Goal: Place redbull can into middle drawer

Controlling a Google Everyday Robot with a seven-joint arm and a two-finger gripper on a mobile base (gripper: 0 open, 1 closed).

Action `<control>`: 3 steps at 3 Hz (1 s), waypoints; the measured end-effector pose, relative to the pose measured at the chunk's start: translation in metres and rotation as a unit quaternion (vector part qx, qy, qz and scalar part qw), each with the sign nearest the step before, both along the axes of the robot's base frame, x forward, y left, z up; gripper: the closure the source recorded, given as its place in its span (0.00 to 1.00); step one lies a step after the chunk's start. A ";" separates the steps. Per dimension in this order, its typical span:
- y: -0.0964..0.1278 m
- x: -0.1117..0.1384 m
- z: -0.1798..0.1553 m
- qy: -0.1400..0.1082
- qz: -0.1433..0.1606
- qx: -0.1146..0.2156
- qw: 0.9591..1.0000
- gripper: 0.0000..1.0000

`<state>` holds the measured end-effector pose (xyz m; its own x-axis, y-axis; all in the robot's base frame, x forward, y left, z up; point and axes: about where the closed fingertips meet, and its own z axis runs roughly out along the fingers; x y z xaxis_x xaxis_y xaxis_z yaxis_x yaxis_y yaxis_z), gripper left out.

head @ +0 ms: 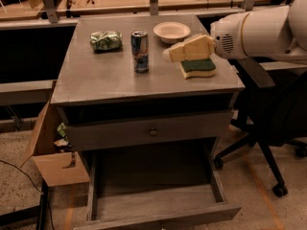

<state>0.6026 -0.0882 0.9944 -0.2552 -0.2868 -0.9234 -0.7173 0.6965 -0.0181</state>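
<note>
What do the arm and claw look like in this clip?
The arm is a thick white cylinder with a thin tan band and a dotted vent patch near its end. The claw, over the sponge, is a cream wedge tapering to a blunt tip. No cables show.

I have my gripper (169, 55) above the cabinet top (105, 78), to the right of the can (140, 51) and apart from it, well above the green-and-yellow sponge (197, 67). The can stands upright between a crumpled green bag (106, 40) and a pale bowl (171, 31). Lower down, the open drawer (153, 201) sticks out beneath a shut drawer front (120, 134) with a round knob.
</note>
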 end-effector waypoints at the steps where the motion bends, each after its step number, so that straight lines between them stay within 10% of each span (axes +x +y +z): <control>1: 0.007 -0.011 -0.009 0.011 0.003 -0.016 1.000 0.00; 3: 0.048 0.065 -0.054 -0.008 -0.083 0.017 0.996 0.00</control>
<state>0.6671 -0.0397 0.9402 -0.2818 -0.2110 -0.9360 -0.5928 0.8054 -0.0031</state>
